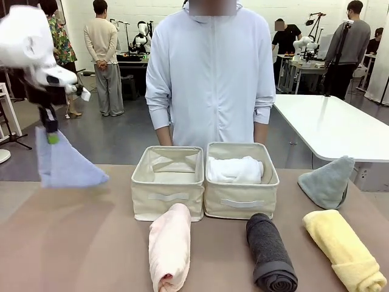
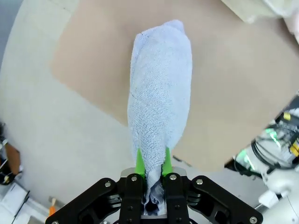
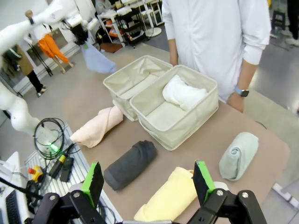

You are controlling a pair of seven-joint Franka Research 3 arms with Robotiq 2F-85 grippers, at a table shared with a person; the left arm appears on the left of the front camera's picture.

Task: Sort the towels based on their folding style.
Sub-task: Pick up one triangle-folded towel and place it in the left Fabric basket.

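Six towels show in the front view. The left gripper [image 1: 52,137] is clamped on the top corner of the blue towel [image 1: 65,165], which hangs in the air at the picture's left, above the tabletop [image 1: 73,243]. Two bins stand side by side at the middle: the left bin [image 1: 167,198] has no towel in it, and the right bin [image 1: 242,204] holds the white towel [image 1: 234,170]. In front of the bins lie the pink roll [image 1: 170,246], the grey roll [image 1: 270,252] and the yellow roll [image 1: 343,249], in a row from left to right. The green towel [image 1: 328,181], a folded triangle, stands on the tabletop to the right of the bins. A person [image 1: 209,79] stands just behind the bins.

From the left wrist, the green pads pinch the blue towel's tip between them, and the rest of the towel hangs away from the gripper over the brown tabletop.

From the right wrist, the right gripper [image 3: 148,181] has its jaws spread wide and holds nothing, hovering above the yellow roll. The grey and pink rolls lie beyond it, and the green towel lies to the picture's right.
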